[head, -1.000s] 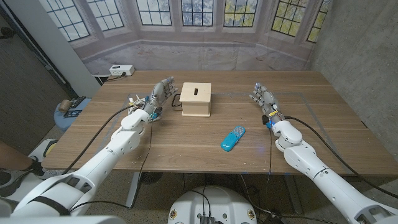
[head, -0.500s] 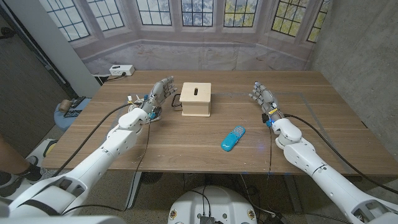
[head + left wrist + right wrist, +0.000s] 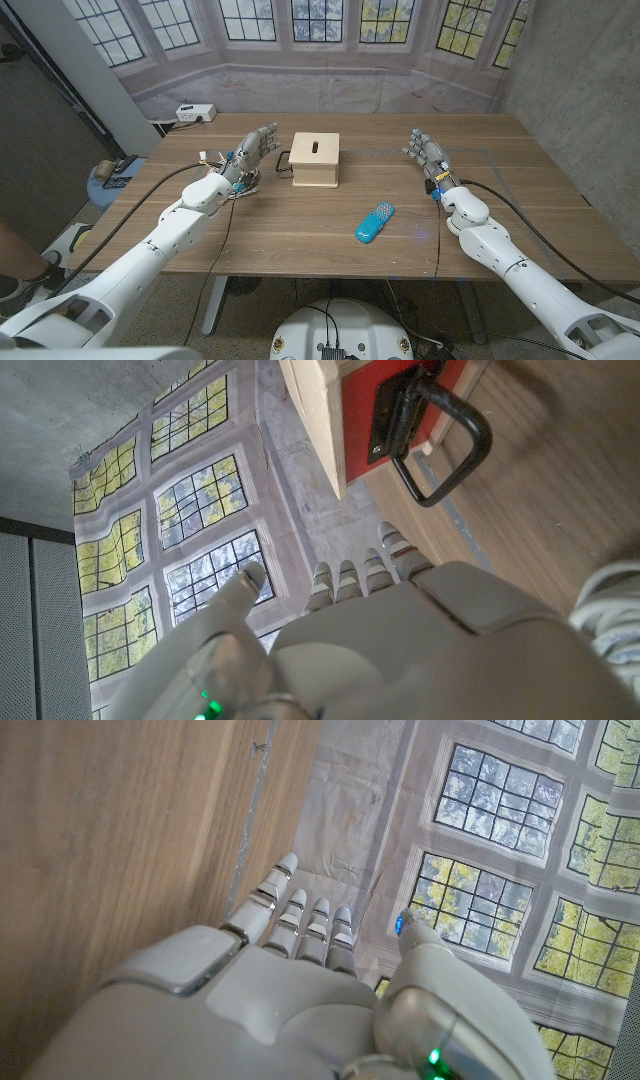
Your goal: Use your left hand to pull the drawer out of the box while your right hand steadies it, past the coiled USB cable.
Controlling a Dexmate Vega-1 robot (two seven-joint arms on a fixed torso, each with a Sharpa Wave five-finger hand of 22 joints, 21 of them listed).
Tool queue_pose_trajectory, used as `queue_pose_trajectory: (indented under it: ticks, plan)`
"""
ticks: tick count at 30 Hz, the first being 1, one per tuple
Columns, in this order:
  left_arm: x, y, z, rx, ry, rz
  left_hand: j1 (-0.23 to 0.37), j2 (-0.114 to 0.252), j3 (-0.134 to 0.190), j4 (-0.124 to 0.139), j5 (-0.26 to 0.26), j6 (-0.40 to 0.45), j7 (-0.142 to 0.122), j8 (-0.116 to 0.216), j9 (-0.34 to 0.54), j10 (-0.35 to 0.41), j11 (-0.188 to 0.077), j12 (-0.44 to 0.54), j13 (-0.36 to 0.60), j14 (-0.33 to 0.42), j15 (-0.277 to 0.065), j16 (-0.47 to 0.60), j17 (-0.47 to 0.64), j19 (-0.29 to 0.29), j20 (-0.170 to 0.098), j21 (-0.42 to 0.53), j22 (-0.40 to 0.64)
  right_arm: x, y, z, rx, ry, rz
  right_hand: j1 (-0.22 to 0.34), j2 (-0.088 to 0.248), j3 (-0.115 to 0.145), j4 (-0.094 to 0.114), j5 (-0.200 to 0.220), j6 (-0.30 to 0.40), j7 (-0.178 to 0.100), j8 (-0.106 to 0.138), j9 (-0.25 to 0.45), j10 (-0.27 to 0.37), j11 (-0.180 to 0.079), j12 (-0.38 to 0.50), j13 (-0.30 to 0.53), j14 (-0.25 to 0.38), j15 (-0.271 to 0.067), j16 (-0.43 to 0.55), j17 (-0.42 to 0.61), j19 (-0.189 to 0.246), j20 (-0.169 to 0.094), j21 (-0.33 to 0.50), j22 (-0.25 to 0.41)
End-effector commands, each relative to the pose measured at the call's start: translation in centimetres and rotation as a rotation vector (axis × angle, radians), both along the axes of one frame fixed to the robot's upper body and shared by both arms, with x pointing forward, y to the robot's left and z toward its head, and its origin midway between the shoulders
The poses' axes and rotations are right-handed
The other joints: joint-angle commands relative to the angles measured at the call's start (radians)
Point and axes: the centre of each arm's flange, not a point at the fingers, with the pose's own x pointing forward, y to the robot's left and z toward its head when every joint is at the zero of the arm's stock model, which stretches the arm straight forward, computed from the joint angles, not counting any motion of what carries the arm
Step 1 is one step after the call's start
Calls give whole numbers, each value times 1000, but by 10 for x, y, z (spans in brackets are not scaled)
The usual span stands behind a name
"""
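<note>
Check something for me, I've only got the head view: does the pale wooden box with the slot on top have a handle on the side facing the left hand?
Observer: Yes. The left wrist view shows a red drawer front on the pale wooden box, with a black metal loop handle on a black plate.
Operator: Left hand on it yet?
Observer: No. The left hand holds nothing; its fingertips are extended and stop short of the handle, with a gap between.
Operator: Cable in the way?
Observer: The white coiled USB cable sits beside the hand, not between fingers and handle.
Operator: Right hand?
Observer: The right hand is open, fingers straight, over the bare wooden table.
</note>
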Motion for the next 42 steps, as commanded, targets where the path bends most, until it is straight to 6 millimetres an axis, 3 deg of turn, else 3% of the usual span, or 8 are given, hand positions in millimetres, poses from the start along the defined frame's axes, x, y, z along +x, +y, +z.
queue_pose_trajectory:
  ticks: [1,26,29,31,42]
  plan:
    - [-19,10,13,153,-66,91,11,3,1,-6,6,5,4,4,3,5,3,4,2,1,10,3,4,6,0,7,3,6,-1,2,7,-3,3,15,-1,1,-11,1,3,5,5,3,2,22,7,4,-4,-27,7,-1,-2,-8,7,5]
    - [-40,21,38,591,-206,222,24,11,-3,-24,5,30,-3,9,4,38,-19,16,1,13,-1,6,4,16,-3,10,3,13,-4,5,12,-2,-1,22,2,0,-23,-1,8,7,7,3,3,12,8,4,-6,-33,11,-4,2,-4,9,6]
    - [-41,22,40,640,-214,241,24,12,-6,-25,5,30,-4,8,4,39,-34,15,1,11,-1,5,5,15,-4,10,3,13,-5,6,13,-3,-3,23,2,-1,-24,-1,8,7,7,3,3,7,8,4,-5,-33,12,-5,2,-4,10,6]
    - [-42,22,43,689,-224,267,25,14,-9,-25,4,35,-5,9,5,42,-62,16,1,6,0,3,6,13,-6,8,3,14,-5,6,14,-1,-3,24,3,0,-25,-1,8,6,7,3,5,9,9,4,-5,-34,12,-5,2,-4,10,6]
    - [-44,26,53,853,-234,347,21,15,-17,-22,3,47,-3,12,5,56,-55,19,1,-10,2,1,8,-2,-12,3,3,18,-8,11,10,-3,-7,27,3,-1,-30,-2,9,8,7,3,4,5,9,4,-5,-34,13,-7,2,-3,10,6]
